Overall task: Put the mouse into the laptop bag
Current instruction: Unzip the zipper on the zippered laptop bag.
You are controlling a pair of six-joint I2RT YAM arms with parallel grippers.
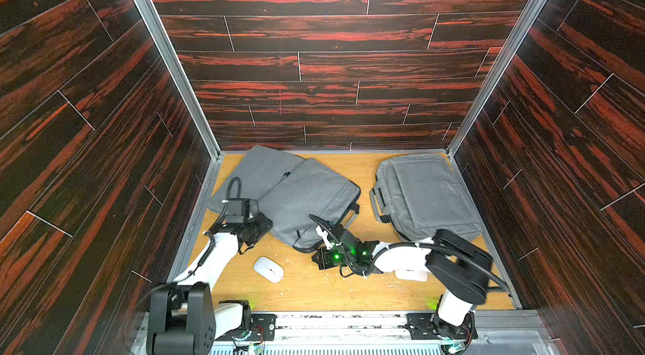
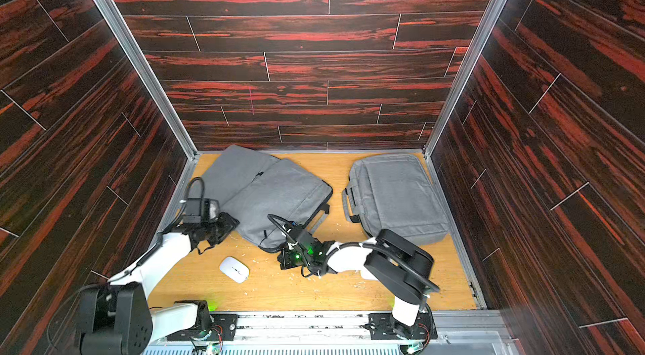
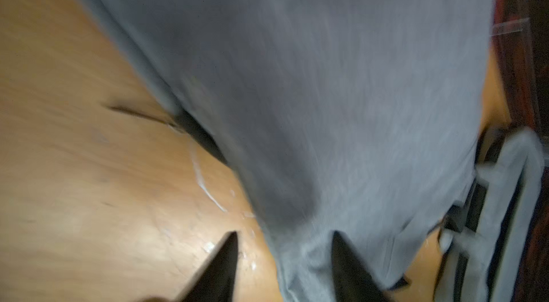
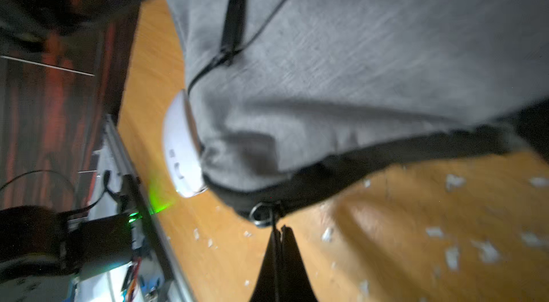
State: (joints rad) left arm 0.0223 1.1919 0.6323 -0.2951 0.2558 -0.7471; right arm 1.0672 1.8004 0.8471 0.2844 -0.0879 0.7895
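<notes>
You have the mouse lying bare on the wooden table, low in the middle of both top views. It is outside every bag, between the 2 arms, and nothing touches it. Just above it in the frame lies the laptop bag, grey and flat, with its near corner pointing down toward the mouse. This bag overlaps a 2nd grey bag behind it at the upper left of the table. A 3rd grey bag lies apart at the right.

Your left gripper has its jaws spread. In the left wrist view 1 finger hangs over bare wood and the other over grey cloth. The bag's edge runs through the gap, and nothing is clamped. The picture is blurred.

Your right gripper is pinched fully together at the bag's near corner. In the right wrist view its tips meet right at the zipper pull, a metal ring with a thin dark tab that runs into the tips. The mouse shows in that view too, partly hidden behind the bag's corner.

A white object lies on the table at the lower right, mostly hidden under the right arm. You cannot tell what it is.
</notes>
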